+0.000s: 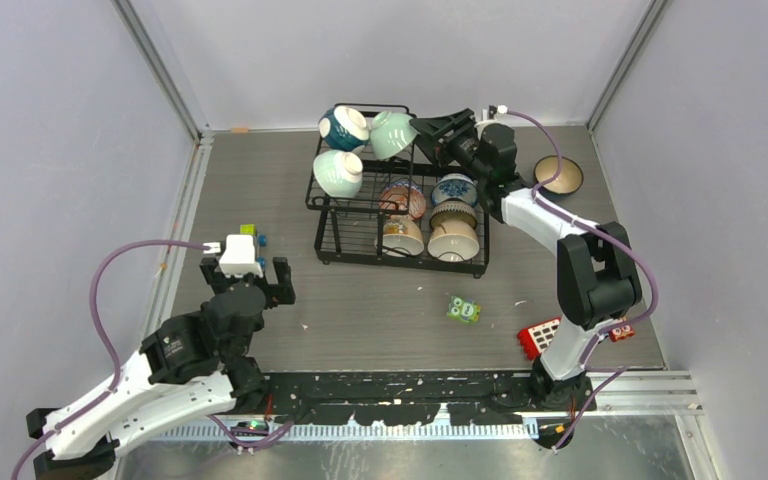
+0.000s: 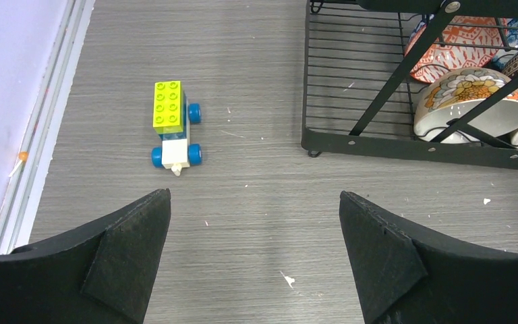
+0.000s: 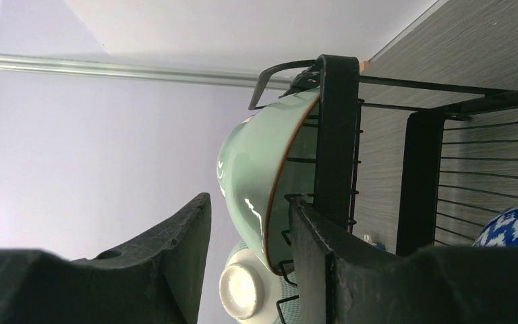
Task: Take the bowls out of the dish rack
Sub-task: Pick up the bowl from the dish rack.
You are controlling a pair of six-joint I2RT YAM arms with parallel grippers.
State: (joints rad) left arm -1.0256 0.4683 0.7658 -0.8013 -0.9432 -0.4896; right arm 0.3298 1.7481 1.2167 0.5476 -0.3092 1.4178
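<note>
The black wire dish rack stands mid-table. Its upper basket holds a dark teal bowl, a mint green bowl and a pale mint bowl. The lower tray holds a reddish patterned bowl, a blue-patterned bowl and two cream bowls. A tan bowl sits on the table to the right. My right gripper is open, its fingers on either side of the mint green bowl's rim. My left gripper is open and empty over the table, left of the rack.
A toy brick car lies on the table ahead of the left gripper. A green toy and a red block lie in front of the rack. Walls close in the table at the back and on both sides.
</note>
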